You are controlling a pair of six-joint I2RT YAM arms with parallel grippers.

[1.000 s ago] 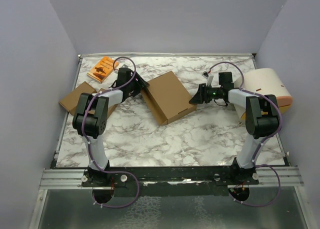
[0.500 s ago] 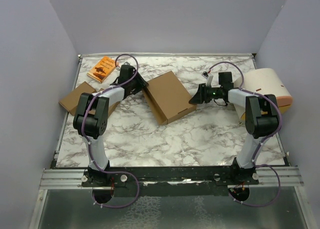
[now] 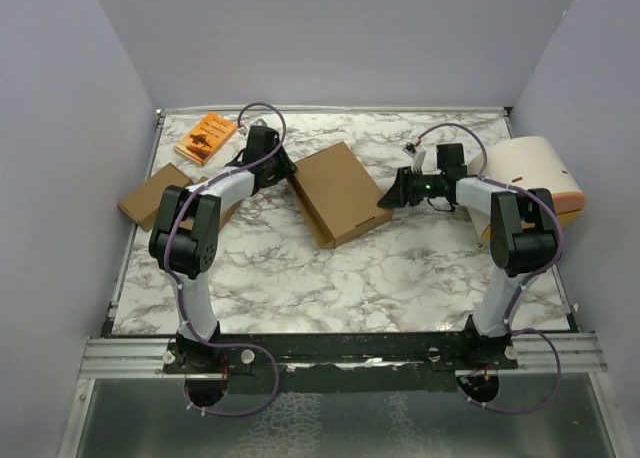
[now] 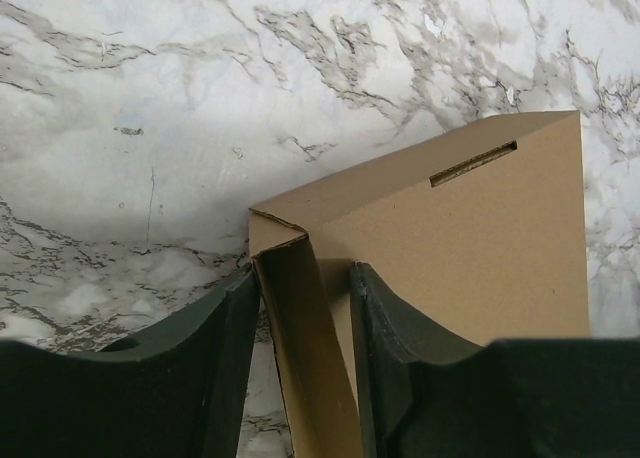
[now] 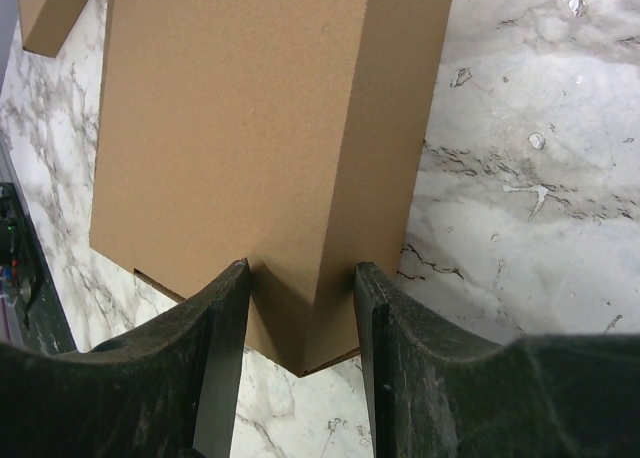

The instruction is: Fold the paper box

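Two hands meet the paper box mid-tabletop: my right hand clamps one corner, my left hand has slid in, narrowing round the opposite side flap, grip unclear; folding can proceed.

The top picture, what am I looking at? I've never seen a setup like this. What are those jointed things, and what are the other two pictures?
Two robot arms are bolted to a marble table, filmed from above. The other two pictures come from cameras on their wrists; the dark shapes there are each gripper's fingers. On the table lie a brown paper box, an orange book and another cardboard piece; a beige rounded object sits at the right edge. The right gripper clamps one box corner. The left gripper straddles a box wall; whether it grips is unclear.
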